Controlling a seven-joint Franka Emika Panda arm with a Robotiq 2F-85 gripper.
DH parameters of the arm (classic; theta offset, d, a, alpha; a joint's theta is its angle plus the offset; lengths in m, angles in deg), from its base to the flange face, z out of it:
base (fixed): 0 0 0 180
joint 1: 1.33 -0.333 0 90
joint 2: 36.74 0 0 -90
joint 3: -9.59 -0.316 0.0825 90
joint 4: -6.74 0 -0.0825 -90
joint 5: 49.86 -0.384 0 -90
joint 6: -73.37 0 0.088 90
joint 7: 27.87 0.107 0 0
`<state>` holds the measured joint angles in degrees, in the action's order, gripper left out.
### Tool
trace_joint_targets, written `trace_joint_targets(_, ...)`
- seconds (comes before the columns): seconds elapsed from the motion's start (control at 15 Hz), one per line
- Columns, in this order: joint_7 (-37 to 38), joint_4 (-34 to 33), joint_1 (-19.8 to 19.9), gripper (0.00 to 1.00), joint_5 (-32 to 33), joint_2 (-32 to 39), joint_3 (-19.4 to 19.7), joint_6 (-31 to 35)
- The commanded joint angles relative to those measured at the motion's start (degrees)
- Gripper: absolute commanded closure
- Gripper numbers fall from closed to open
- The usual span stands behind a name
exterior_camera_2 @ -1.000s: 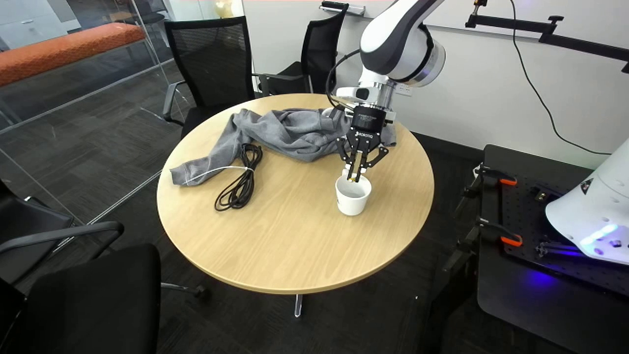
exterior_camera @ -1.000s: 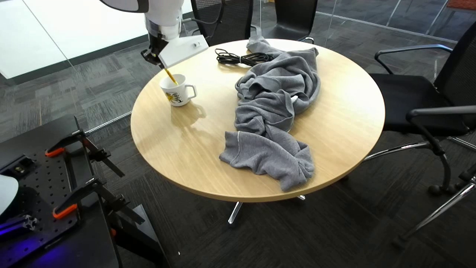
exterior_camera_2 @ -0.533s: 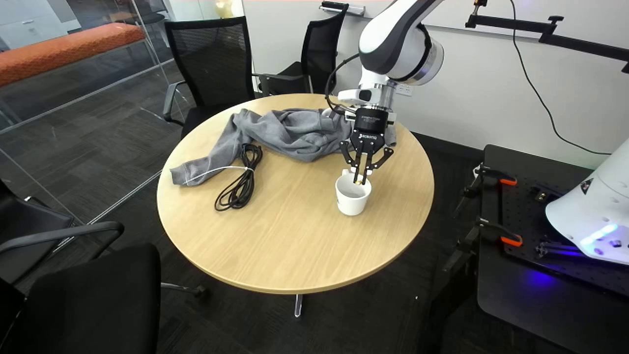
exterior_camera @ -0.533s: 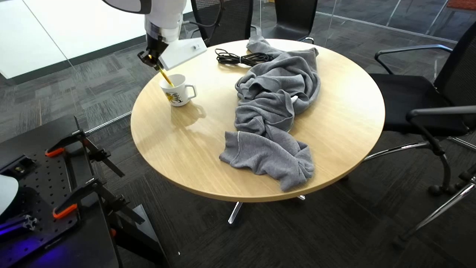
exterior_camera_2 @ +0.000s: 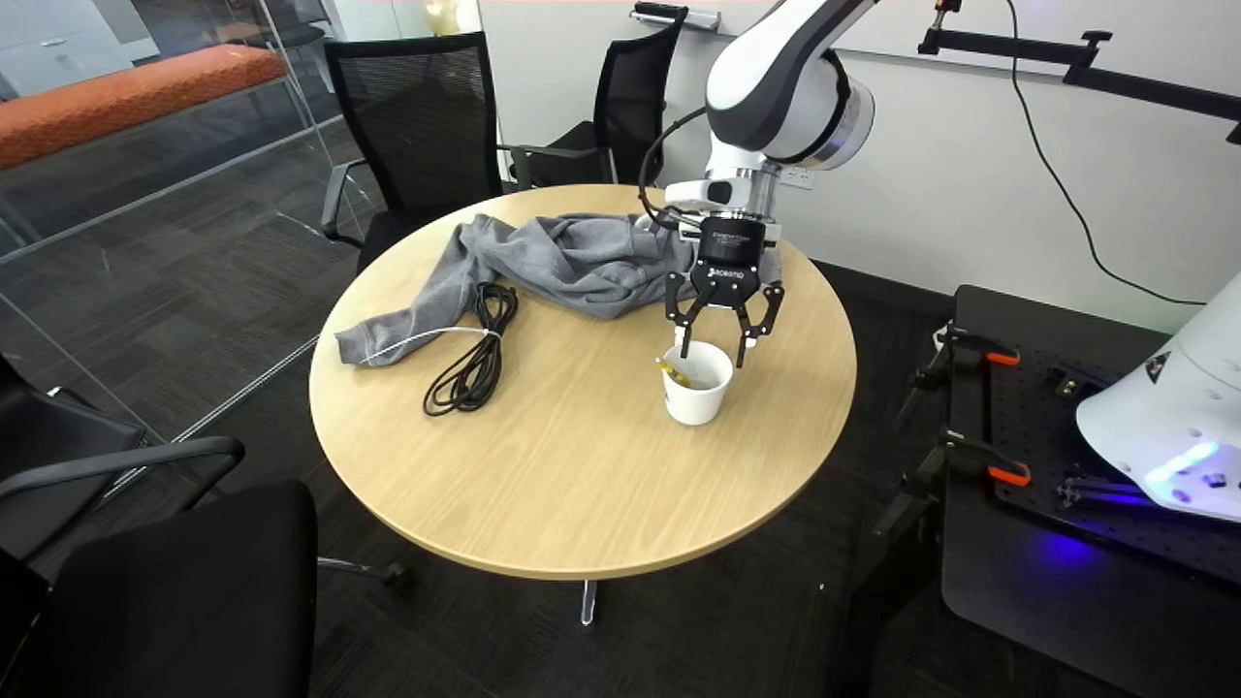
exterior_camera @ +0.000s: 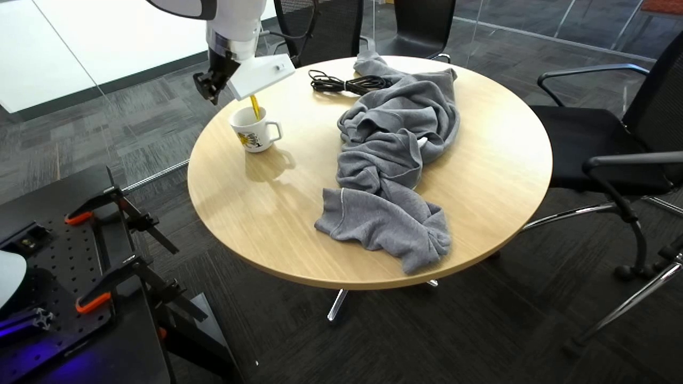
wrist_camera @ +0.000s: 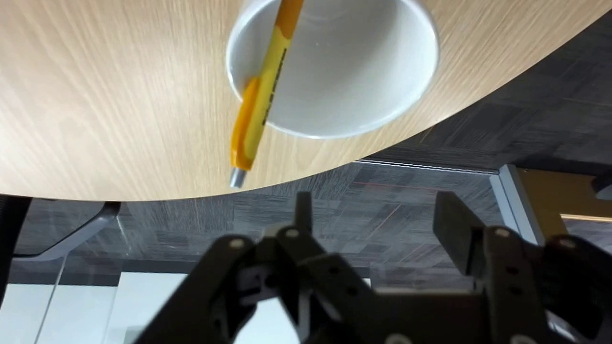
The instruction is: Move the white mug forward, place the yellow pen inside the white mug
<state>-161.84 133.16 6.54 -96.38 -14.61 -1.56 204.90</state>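
Note:
The white mug (exterior_camera: pixel 255 137) stands upright on the round table, near its edge; in an exterior view its handle shows at the side. Inside it leans the yellow pen (wrist_camera: pixel 270 81), resting against the rim with its silver-tipped end sticking out above. That pen (exterior_camera_2: pixel 676 375) also shows in an exterior view, tilted to one side of the mug (exterior_camera_2: pixel 693 402). My gripper (wrist_camera: pixel 375 192) is open, with only floor visible between its fingers, apart from the pen. In an exterior view the gripper (exterior_camera_2: pixel 714 355) hangs just over the mug.
A crumpled grey cloth (exterior_camera: pixel 395 144) lies across the table (exterior_camera: pixel 277 224). Beside it is a coiled black cable (exterior_camera_2: pixel 475 364). Black chairs (exterior_camera: pixel 597 144) stand around the table, and a dark bench with orange-tipped clamps (exterior_camera_2: pixel 1008 475) is off to the side.
The gripper has opened and let go of the yellow pen. The pen has tipped over to the mug's other side and rests in it. The arm shifted slightly; the mug has not moved.

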Motion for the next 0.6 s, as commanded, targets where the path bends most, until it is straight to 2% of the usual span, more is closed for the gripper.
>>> trace_joint_targets(0.0,-1.1,0.9,-1.7,0.01,0.2,-2.6,1.4,-1.2)
trace_joint_targets(0.53,-4.7,7.3,-3.3,0.0,-0.9,-11.3,1.7,0.8)
